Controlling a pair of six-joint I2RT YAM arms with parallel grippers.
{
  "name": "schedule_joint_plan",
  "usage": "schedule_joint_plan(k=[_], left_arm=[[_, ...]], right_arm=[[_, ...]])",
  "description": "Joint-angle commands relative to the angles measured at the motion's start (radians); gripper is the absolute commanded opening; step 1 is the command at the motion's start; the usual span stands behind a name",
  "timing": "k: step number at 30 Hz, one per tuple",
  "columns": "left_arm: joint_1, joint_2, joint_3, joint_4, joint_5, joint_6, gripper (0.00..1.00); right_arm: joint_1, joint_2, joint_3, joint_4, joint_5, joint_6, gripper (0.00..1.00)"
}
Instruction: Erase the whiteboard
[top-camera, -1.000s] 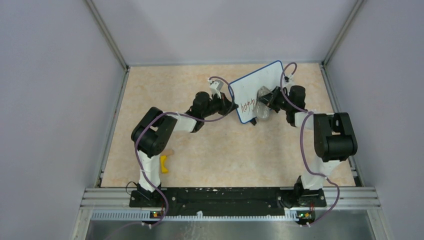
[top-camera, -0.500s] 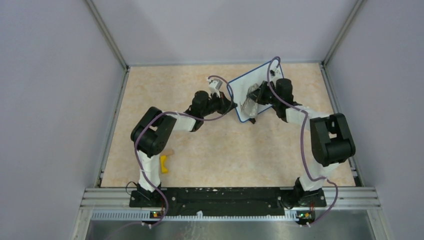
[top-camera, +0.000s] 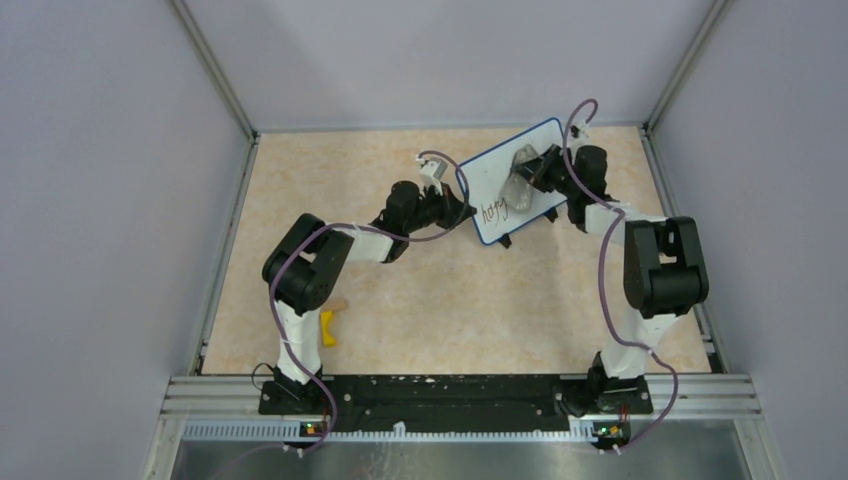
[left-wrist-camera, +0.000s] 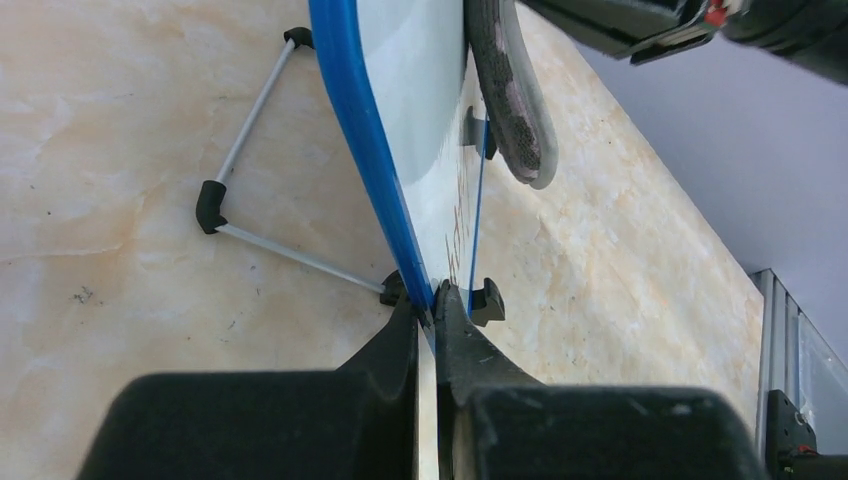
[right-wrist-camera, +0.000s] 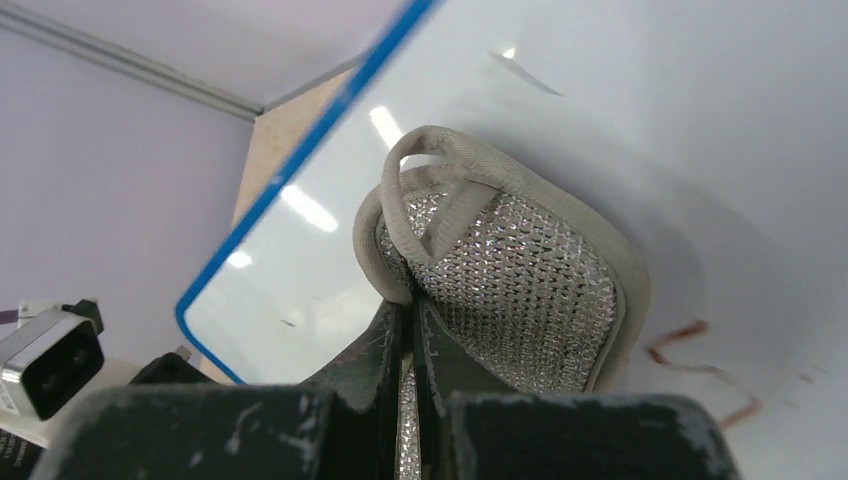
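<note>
A blue-framed whiteboard (top-camera: 500, 178) stands tilted on its wire stand at the back middle of the table, with brown writing (top-camera: 493, 211) near its lower left. My left gripper (top-camera: 458, 212) is shut on the board's blue edge (left-wrist-camera: 372, 160). My right gripper (top-camera: 530, 182) is shut on a grey mesh cloth (top-camera: 518, 178), pressed flat against the board's white face (right-wrist-camera: 720, 130). In the right wrist view the cloth (right-wrist-camera: 520, 280) covers the board's middle, and a brown stroke (right-wrist-camera: 700, 360) shows to its right. The cloth also shows in the left wrist view (left-wrist-camera: 510, 100).
The board's wire stand (left-wrist-camera: 250, 215) with black feet rests on the beige tabletop behind it. A yellow object (top-camera: 327, 327) lies near the left arm's base. Grey walls enclose the table (top-camera: 400, 290) on three sides.
My right gripper with the cloth swept left across the board, then back up toward its upper middle. The writing at lower left shows again. The left gripper has held still.
</note>
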Motion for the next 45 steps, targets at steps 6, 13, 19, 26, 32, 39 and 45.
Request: schedule_joint_plan(k=[6, 13, 19, 26, 32, 39, 45], left_arm=[[-0.017, 0.024, -0.020, -0.078, 0.071, 0.088, 0.00], [-0.010, 0.036, -0.020, -0.064, 0.094, 0.063, 0.00], [-0.009, 0.042, -0.013, -0.070, 0.103, 0.061, 0.00], [-0.004, 0.059, -0.015, -0.045, 0.140, 0.021, 0.00], [0.011, 0.072, -0.029, -0.009, 0.166, -0.027, 0.00], [0.015, 0.063, -0.025, -0.022, 0.162, -0.017, 0.00], [0.015, 0.072, -0.011, -0.031, 0.167, -0.014, 0.00]], right_arm=[[-0.220, 0.174, -0.234, 0.144, -0.024, 0.170, 0.00], [-0.245, 0.168, -0.209, 0.137, -0.049, 0.175, 0.00], [-0.168, 0.115, -0.144, 0.199, -0.098, 0.227, 0.00], [-0.074, 0.084, -0.009, 0.248, -0.091, 0.302, 0.00], [-0.089, 0.129, 0.043, 0.253, -0.046, 0.340, 0.00], [-0.185, 0.235, -0.026, 0.267, -0.054, 0.370, 0.00], [-0.247, 0.289, -0.133, 0.265, -0.067, 0.340, 0.00]])
